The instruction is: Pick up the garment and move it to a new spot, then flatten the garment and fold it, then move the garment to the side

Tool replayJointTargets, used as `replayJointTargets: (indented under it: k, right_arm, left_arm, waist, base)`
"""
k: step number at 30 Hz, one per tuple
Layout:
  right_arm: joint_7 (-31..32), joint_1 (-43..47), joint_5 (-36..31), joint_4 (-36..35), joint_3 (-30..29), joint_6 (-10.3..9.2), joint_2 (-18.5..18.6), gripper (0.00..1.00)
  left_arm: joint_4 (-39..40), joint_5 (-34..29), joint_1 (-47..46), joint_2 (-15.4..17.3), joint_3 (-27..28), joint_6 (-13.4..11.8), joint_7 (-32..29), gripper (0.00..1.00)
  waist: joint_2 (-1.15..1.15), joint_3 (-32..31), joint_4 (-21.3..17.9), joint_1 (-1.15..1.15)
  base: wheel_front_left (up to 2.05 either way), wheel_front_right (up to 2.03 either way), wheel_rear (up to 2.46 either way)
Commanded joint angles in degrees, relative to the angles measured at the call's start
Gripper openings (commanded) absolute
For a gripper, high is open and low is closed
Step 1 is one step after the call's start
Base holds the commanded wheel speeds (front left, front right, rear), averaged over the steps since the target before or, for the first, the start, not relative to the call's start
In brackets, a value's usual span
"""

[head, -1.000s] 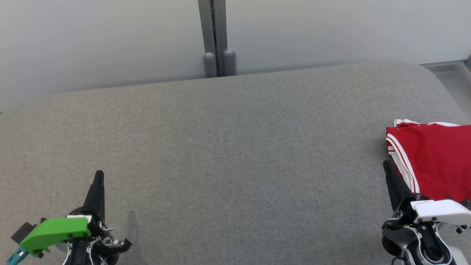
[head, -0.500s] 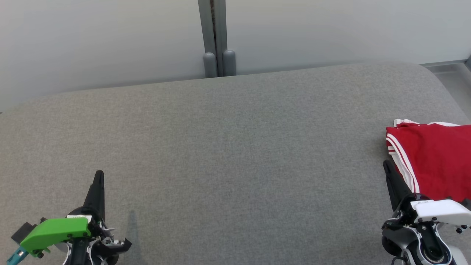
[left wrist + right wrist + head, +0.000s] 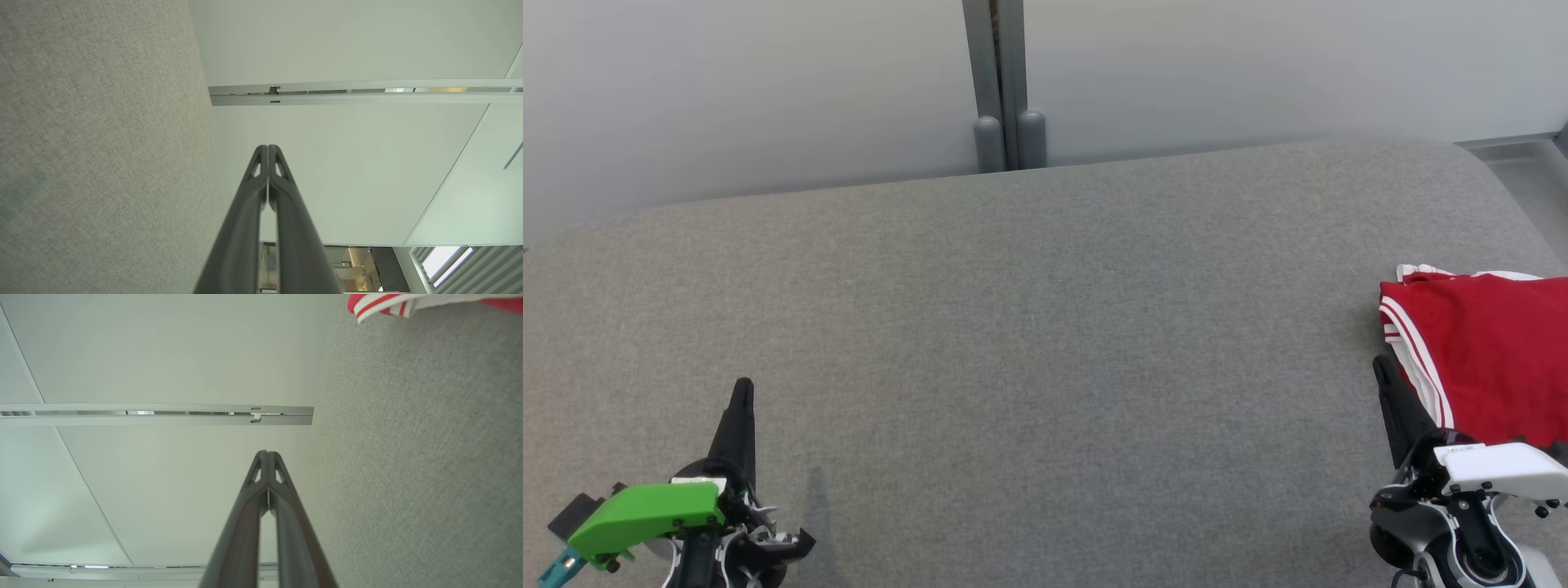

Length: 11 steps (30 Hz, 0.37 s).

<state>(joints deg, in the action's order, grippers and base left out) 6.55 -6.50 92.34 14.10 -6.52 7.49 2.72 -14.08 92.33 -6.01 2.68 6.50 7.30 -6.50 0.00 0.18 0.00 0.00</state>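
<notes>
garment (image 3: 1486,359): red with white stripes, seen folded at the right edge of the grey pad (image 3: 1045,327).
left gripper (image 3: 742,388): clenched, nothing is held; seen low on the left.
right gripper (image 3: 1379,363): clenched, nothing is held; seen just beside the garment.

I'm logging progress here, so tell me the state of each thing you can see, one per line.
Red garment with white stripes: looks folded, lying at the right end of the grey fabric-covered surface, not held.
Left tool: shut, holding nothing.
Right tool: shut, holding nothing, beside the garment's edge.
</notes>
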Motion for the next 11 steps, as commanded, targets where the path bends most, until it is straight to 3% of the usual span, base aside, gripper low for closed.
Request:
replayJointTargets:
  k: [1,11]
  right_arm:
    - [0.16,0.57,0.17,-0.25,-0.09,0.00,0.30,0.00]
    - [0.16,0.57,0.17,-0.26,-0.08,0.00,0.30,0.00]
  left_arm:
    - [0.09,0.18,-0.51,0.38,0.12,0.38,-0.27,0.00]
    - [0.09,0.18,-0.51,0.38,0.12,0.38,-0.27,0.00]
  waist:
    - [0.00,0.00,0.00,0.00]
    - [0.00,0.00,0.00,0.00]
  base:
    - [0.00,0.00,0.00]
    - [0.00,0.00,0.00]
